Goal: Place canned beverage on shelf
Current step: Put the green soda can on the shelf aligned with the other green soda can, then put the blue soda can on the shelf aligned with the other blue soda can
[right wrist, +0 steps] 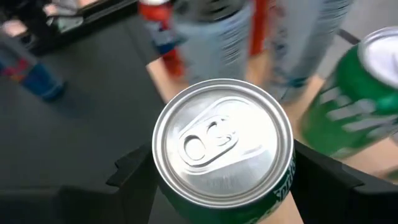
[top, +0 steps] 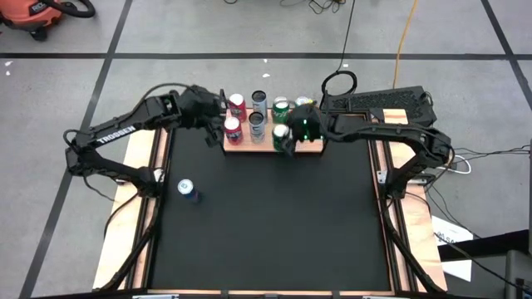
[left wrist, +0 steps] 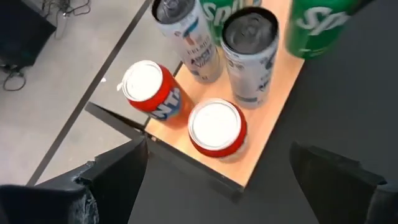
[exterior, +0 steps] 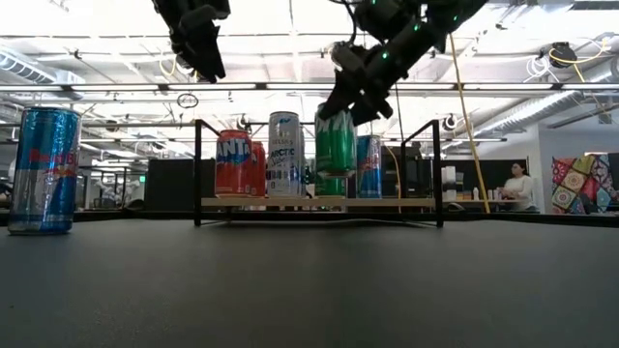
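Right gripper [top: 288, 137] sits at the front edge of the shelf [top: 309, 148] in the high view, its fingers clamped on a green can [top: 281, 133]. Left gripper [top: 218, 115] hovers at the shelf's left end with its fingers spread wide and nothing between them; a blue can [top: 186, 189] stands alone on the bench [top: 274, 224], well apart from the rest.

Low view — the green can [exterior: 336, 142] hangs in the right gripper [exterior: 350, 97] just above the wooden shelf [exterior: 316, 202], not resting on it. Red cans [exterior: 234, 163] and a white can [exterior: 285, 155] stand on the board beside it, and the blue can [exterior: 44, 170] stands near on the bench [exterior: 309, 285].

Left wrist view — two red cans [left wrist: 217, 129], two pale cans [left wrist: 250, 55] and the green can [left wrist: 320, 25] show beyond the open fingers [left wrist: 115, 177].

Right wrist view: the silver top of the green can [right wrist: 224, 143] sits between the dark fingers [right wrist: 134, 177], with the shelf [right wrist: 163, 78] and a second green can [right wrist: 357, 106] behind.
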`<act>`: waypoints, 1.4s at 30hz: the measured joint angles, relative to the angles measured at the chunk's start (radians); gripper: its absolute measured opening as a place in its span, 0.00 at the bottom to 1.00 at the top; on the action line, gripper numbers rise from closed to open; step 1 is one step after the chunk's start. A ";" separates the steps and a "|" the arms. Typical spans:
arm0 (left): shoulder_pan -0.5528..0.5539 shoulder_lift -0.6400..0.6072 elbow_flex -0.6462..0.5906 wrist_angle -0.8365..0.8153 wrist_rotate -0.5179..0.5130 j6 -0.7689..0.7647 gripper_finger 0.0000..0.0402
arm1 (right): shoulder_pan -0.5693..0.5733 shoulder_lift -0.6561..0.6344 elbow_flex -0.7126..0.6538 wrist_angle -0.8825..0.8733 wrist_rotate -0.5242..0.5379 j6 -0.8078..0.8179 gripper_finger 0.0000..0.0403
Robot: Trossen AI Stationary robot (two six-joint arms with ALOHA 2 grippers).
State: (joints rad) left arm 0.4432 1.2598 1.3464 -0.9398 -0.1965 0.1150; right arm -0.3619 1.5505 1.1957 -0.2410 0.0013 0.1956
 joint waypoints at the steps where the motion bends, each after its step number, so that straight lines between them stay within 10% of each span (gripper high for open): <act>1: 0.022 0.000 0.000 0.010 0.021 0.016 0.95 | -0.018 0.007 0.000 0.016 -0.011 -0.006 0.69; 20: 0.214 0.000 -0.010 0.078 0.191 0.110 0.95 | -0.136 0.132 0.001 0.136 -0.111 -0.062 0.71; 42: 0.209 -0.138 -0.010 0.031 0.158 -0.027 0.95 | -0.134 0.004 0.001 0.123 -0.080 -0.028 0.89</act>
State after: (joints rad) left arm 0.6521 1.1222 1.3361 -0.9088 -0.0381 0.0876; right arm -0.4960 1.5543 1.1965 -0.1185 -0.0787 0.1679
